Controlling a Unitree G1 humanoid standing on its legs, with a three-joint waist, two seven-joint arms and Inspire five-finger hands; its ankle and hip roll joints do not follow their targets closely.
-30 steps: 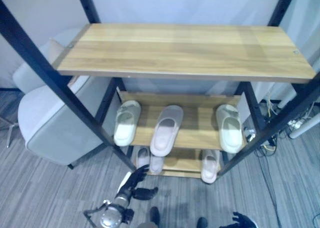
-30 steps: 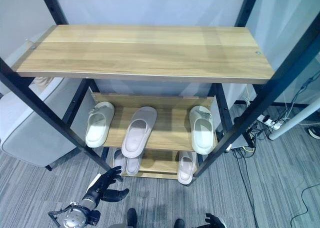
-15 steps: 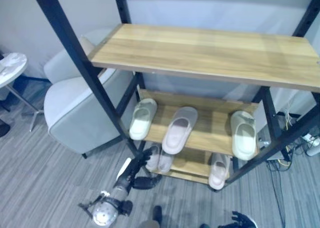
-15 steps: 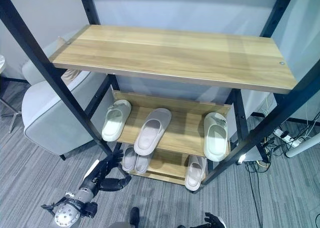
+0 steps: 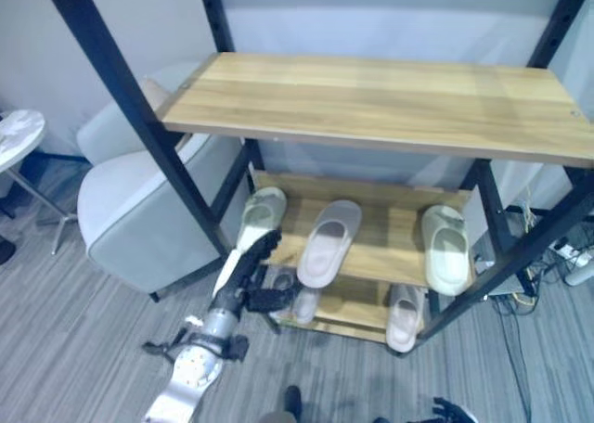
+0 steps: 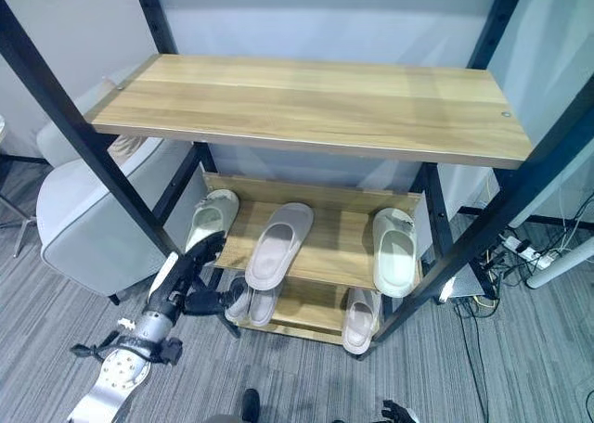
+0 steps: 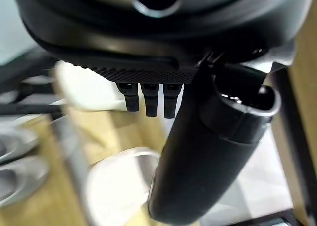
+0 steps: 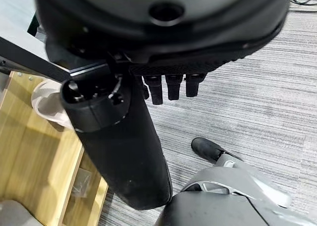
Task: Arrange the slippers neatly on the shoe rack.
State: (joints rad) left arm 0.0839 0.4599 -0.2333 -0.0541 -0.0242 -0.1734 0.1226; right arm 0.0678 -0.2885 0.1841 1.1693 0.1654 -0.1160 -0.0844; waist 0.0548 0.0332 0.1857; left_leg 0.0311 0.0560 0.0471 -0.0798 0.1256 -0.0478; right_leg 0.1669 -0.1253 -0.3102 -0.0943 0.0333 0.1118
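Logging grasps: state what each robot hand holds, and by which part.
Nothing is held. The left robot hand reaches open toward the pale green slipper on the middle shelf; the right robot hand is open too.

head stereo downward, wrist cameras close

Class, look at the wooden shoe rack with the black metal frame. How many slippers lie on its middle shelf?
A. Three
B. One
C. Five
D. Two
A. Three slippers lie side by side on the middle wooden shelf: a pale green slipper at the left end, a grey closed-toe slipper in the middle, and a pale green slipper at the right end.
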